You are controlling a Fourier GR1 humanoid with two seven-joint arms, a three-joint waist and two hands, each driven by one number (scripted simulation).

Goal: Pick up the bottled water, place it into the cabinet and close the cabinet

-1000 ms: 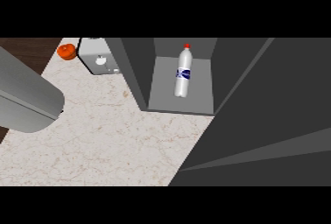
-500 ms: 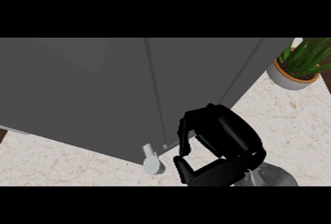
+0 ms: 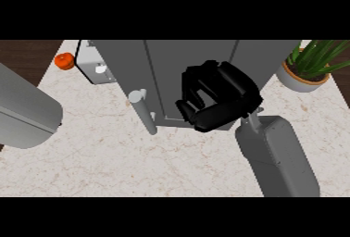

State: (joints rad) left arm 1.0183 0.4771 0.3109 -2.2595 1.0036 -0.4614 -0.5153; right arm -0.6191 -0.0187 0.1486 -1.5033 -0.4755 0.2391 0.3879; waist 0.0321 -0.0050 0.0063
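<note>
Right hand (image 3: 217, 97) curling its fingers, holding nothing, resting against cabinet (image 3: 171, 69) front, handle (image 3: 143, 111) lying to its left, counter (image 3: 137, 157) below

counter: from my feed, a pale marbled top (image 3: 137, 162) fills most of the view
floor: dark wood (image 3: 27, 55) at the top left
plant: green leaves in a grey pot (image 3: 304, 76), top right corner
fruit: something orange (image 3: 64, 60) near the counter's left edge
</note>
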